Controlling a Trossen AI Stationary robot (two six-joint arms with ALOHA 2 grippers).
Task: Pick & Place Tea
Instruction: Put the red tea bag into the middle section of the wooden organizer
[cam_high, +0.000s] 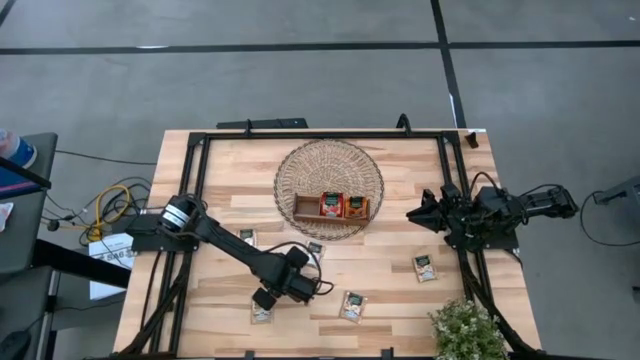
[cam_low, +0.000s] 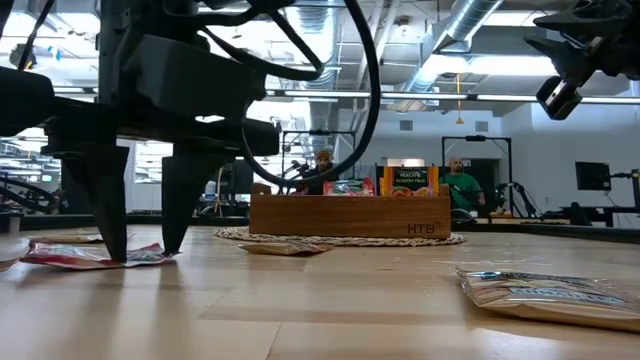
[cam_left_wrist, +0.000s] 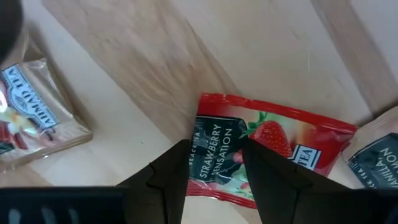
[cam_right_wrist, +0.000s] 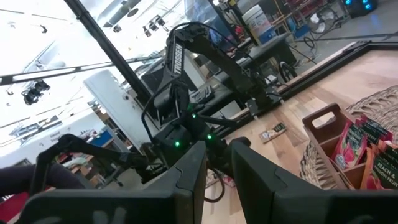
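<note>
The red tea sachet (cam_left_wrist: 261, 155) lies flat on your table (cam_high: 390, 290); the left gripper (cam_left_wrist: 214, 177) straddles it, fingers open (right gripper (cam_right_wrist: 217, 165) parked aside, state unclear).

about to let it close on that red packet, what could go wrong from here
1. The left gripper straddles the strawberry tea packet with open fingers touching the table. The packet lies flat, so the fingers may slide over it instead of pinching it.
2. A pale packet lies right against the red one, so it could get dragged or pinched too.
3. The tray on the woven mat already holds packets, so a drop could miss its free slot.
</note>
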